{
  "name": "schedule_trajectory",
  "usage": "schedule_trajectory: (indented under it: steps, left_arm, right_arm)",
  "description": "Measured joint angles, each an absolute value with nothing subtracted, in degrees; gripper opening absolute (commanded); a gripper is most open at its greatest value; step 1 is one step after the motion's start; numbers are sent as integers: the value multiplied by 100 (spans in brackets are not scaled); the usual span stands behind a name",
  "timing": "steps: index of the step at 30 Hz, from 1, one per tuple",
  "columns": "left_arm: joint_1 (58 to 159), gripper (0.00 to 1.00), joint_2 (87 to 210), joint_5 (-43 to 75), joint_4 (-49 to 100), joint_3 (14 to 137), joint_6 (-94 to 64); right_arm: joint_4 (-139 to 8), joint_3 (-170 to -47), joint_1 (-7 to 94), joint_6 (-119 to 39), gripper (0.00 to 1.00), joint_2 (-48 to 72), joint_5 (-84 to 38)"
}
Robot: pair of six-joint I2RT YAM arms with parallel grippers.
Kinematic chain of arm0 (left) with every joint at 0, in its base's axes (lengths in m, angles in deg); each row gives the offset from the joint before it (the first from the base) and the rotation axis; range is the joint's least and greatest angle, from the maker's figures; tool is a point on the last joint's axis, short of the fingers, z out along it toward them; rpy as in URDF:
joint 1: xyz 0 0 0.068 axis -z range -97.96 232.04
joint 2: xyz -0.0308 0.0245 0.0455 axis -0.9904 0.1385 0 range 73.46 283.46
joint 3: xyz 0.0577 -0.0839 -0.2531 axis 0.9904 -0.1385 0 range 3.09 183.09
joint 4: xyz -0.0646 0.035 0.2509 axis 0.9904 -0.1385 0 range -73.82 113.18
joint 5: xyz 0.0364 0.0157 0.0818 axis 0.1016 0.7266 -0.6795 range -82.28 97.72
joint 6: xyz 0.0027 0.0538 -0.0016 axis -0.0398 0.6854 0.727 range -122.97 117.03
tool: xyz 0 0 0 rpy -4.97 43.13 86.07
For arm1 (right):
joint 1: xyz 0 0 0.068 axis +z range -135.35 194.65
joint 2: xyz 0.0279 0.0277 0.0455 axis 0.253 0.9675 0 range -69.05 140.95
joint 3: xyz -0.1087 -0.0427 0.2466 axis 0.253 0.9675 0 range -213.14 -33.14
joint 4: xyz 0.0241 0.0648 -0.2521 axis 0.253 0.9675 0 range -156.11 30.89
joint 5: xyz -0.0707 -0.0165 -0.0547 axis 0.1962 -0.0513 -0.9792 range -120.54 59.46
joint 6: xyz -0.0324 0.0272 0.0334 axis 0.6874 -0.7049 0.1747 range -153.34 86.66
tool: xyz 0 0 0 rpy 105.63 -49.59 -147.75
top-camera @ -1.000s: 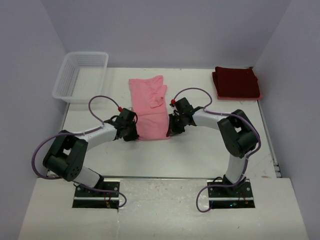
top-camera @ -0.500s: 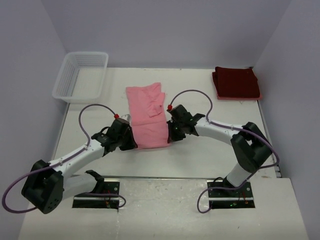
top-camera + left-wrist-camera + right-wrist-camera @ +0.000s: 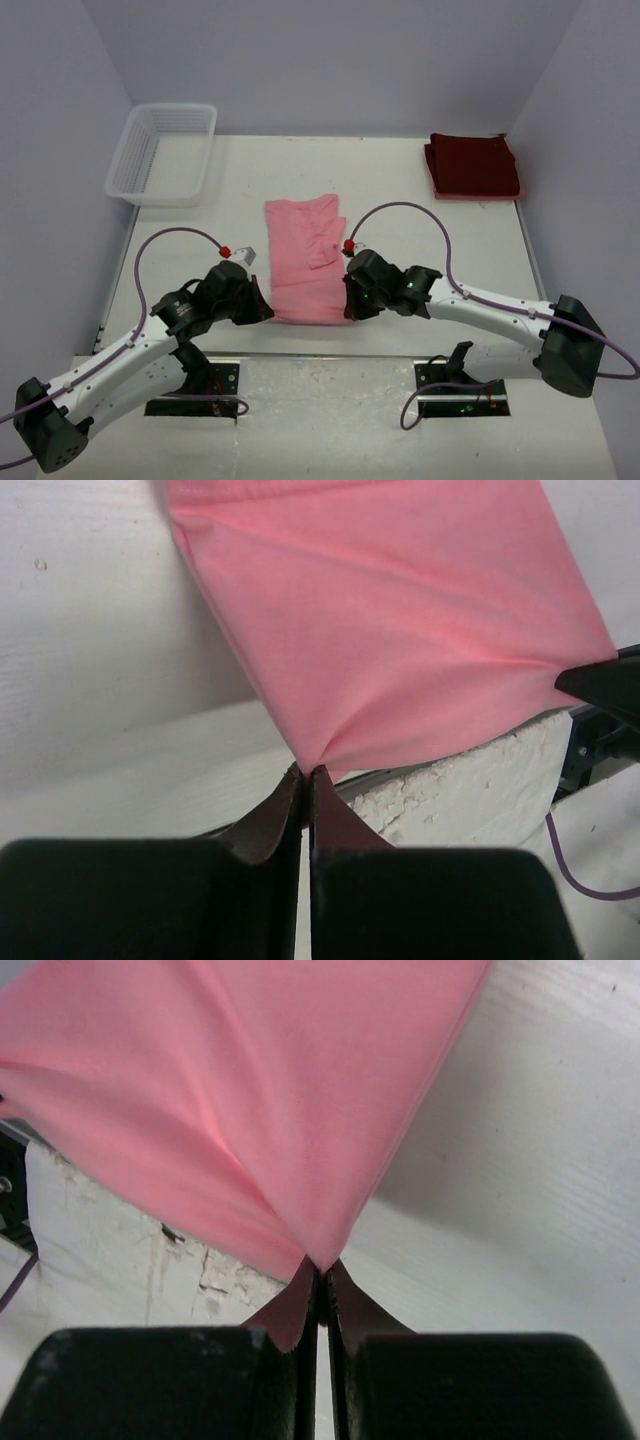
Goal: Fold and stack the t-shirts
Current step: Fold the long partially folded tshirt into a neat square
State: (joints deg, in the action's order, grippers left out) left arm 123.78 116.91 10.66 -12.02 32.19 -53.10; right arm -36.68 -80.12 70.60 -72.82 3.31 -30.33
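Observation:
The light pink t-shirt [image 3: 305, 258] lies stretched lengthwise down the middle of the table, its near end at the front edge. My left gripper [image 3: 268, 312] is shut on its near left corner [image 3: 310, 760]. My right gripper [image 3: 347, 310] is shut on the near right corner [image 3: 322, 1252]. Both wrist views show the pink cloth [image 3: 400, 630] [image 3: 250, 1100] pulled taut from the pinched corners. The dark maroon t-shirt [image 3: 472, 166] lies folded at the back right of the table.
A white lattice basket [image 3: 163, 153] stands at the back left. The table's near edge [image 3: 310, 345] runs just below both grippers, with the arm bases [image 3: 195, 385] [image 3: 460, 385] mounted in front of it. Walls close in the back and sides.
Both grippers have drawn the pink t-shirt toward the near edge of the table, holding its near corners. The shirt now lies further forward.

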Motion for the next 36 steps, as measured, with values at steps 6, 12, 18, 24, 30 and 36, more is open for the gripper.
schedule_trajectory:
  steps: [6, 12, 18, 24, 30, 36]
  left_arm:
    - [12402, 0, 11258, 992, -1838, 3455, -5447]
    - [12408, 0, 11894, 664, -2015, 4375, -5384]
    - [12065, 0, 13304, 364, -1978, 5698, -4866]
    - [11106, 0, 14519, 585, -1635, 6572, -4261]
    - [10644, 0, 15728, 823, -1368, 7247, -3963]
    - [10472, 2, 17262, 950, -1222, 8434, -3767]
  right_arm:
    - [-3467, -7783, 7429, -7691, 0, -166, -3267]
    - [-3089, -8290, 7412, -7698, 0, -63, -3660]
    - [-2866, -9435, 6804, -7280, 0, 776, -3761]
    - [-2708, -10567, 6074, -6764, 0, 1721, -3693]
    - [-2536, -11708, 5460, -6329, 0, 2730, -3422]
    - [-2201, -13164, 4850, -5936, 15, 4088, -3048]
